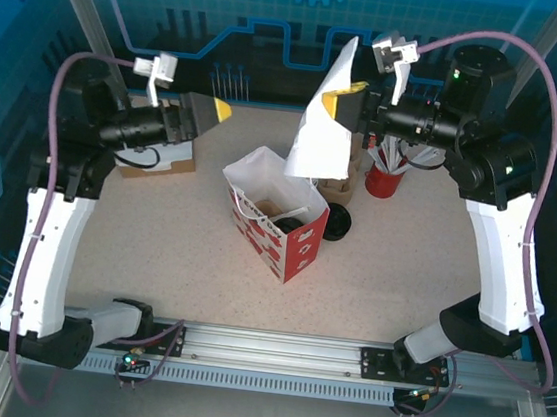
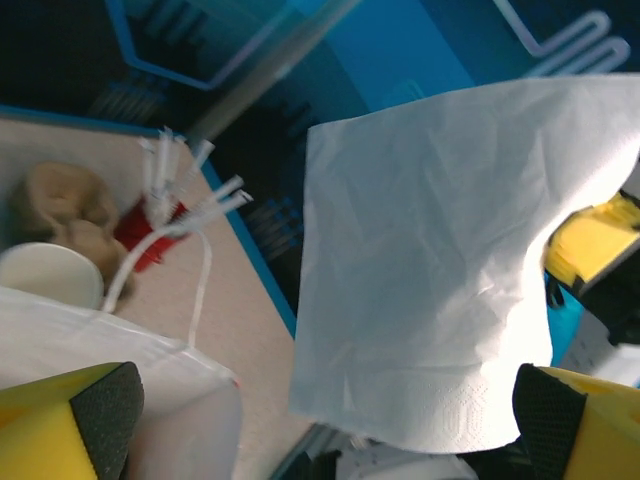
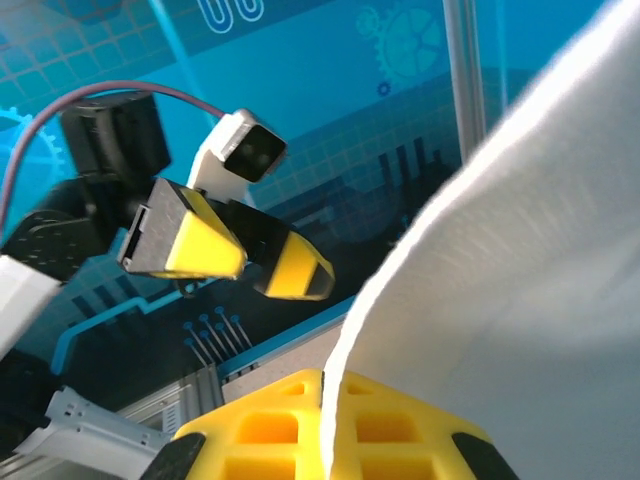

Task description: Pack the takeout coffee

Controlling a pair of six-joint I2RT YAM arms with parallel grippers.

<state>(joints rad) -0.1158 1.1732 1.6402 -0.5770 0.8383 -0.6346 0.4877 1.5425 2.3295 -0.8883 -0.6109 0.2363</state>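
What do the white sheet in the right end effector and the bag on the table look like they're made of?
White sheet: probably thin tissue paper with a matte finish. It hangs limp, is lightly creased, and has an embossed band along its lower edge.
Bag: likely paper, white inside with a red and white print outside. It stands on its own with crisp side folds and a crumpled rim.

the white napkin hangs in front of the brown carrier and covers most of it in the top view. the black lid is partly hidden behind the paper bag, whose contents are too dark to make out. from the left wrist, only the top of the paper cup clears the bag's edge, and the napkin runs off the right side.
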